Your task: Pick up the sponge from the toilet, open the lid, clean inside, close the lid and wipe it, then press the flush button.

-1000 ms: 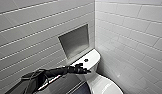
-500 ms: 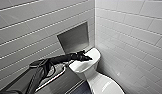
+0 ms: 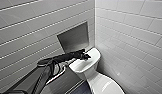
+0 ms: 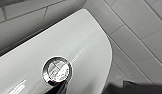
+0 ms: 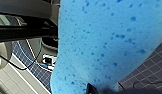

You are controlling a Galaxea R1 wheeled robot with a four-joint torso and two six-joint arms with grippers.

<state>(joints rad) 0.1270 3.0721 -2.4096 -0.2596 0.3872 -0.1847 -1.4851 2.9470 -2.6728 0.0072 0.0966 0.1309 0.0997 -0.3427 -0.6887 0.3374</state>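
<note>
Room: white-tiled corner.
My left gripper (image 3: 85,55): open, how far I could not tell; it hung just above the round chrome flush button (image 4: 57,69).
Change: it moved across the white glossy ceramic toilet (image 3: 89,65) to the flush button.
My right gripper (image 5: 98,88): clamped on the soft bright blue sponge (image 5: 107,42).
Meaning: only flushing seemed left.

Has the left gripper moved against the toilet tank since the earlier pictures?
Yes: the left gripper is now over the flush button on the tank of the toilet, below the wall niche.
</note>
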